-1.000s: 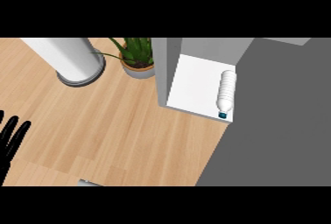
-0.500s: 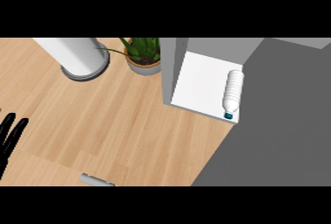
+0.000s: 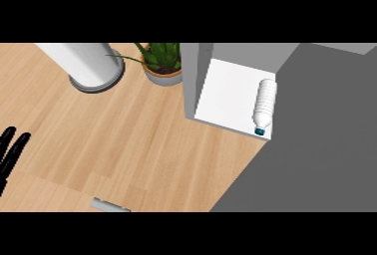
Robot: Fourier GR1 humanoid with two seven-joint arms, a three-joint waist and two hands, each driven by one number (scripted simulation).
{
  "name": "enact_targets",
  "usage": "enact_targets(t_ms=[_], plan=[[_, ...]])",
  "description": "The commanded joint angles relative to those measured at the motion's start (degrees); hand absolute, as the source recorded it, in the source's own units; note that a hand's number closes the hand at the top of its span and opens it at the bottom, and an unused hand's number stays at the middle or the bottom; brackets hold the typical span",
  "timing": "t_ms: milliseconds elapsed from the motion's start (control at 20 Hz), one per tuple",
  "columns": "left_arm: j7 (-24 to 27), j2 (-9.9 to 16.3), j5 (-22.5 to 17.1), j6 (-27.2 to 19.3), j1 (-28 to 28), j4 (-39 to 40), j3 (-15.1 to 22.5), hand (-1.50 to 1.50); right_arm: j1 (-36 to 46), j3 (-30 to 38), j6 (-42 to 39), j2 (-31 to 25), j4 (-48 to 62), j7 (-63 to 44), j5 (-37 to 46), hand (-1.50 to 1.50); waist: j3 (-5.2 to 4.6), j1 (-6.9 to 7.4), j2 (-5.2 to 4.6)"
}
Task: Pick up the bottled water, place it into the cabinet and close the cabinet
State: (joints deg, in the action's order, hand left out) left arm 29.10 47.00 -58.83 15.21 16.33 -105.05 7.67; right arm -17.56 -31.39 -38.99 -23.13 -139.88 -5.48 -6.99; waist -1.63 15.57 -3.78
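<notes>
Bottle (image 3: 264, 105) lies inside the cabinet (image 3: 228, 94); our right hand should swing the door shut squarely.

Left hand (image 3: 10, 152) lower and further out at the left edge of the frame, only straight fingers showing, white cylinder (image 3: 88, 63), potted plant (image 3: 163, 62) and bottled water (image 3: 264, 105) each shifted rightward, grey object (image 3: 110, 204) at the bottom edge further right
</notes>
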Motion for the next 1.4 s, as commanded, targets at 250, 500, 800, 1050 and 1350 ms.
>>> enact_targets(t_ms=[250, 500, 800, 1050, 1350], plan=[[-0.1, -0.2, -0.6, 0.1, -0.4, 1.0, -0.4, -1.5, 9.4, 1.1, 5.9, 4.9, 8.6, -11.1, 2.1, 1.5, 0.25, -0.5, 0.01], [-0.2, -0.2, -1.0, 1.0, -0.3, 1.4, -0.5, -1.5, 16.8, 1.9, 9.2, 10.0, 16.0, -16.4, 1.5, 1.5, 0.47, -0.15, 0.21], [-0.4, -0.3, -1.1, 1.8, 0.0, 3.0, -0.4, -1.5, 27.3, 4.4, 12.1, 16.6, 24.8, -21.0, 0.7, 1.5, 0.7, -1.25, 0.51], [0.6, -1.0, -0.8, 1.4, 0.3, 4.3, -1.2, -1.5, 35.7, 10.9, 18.5, 22.6, 31.9, -22.2, 3.6, 1.5, 0.92, -3.0, 1.23], [0.1, -1.2, -1.3, 1.2, 0.1, 3.4, -1.0, -1.5, 49.3, 15.6, 30.5, 23.0, 44.0, -22.4, 4.8, 1.5, 1.3, -3.14, 1.23]])
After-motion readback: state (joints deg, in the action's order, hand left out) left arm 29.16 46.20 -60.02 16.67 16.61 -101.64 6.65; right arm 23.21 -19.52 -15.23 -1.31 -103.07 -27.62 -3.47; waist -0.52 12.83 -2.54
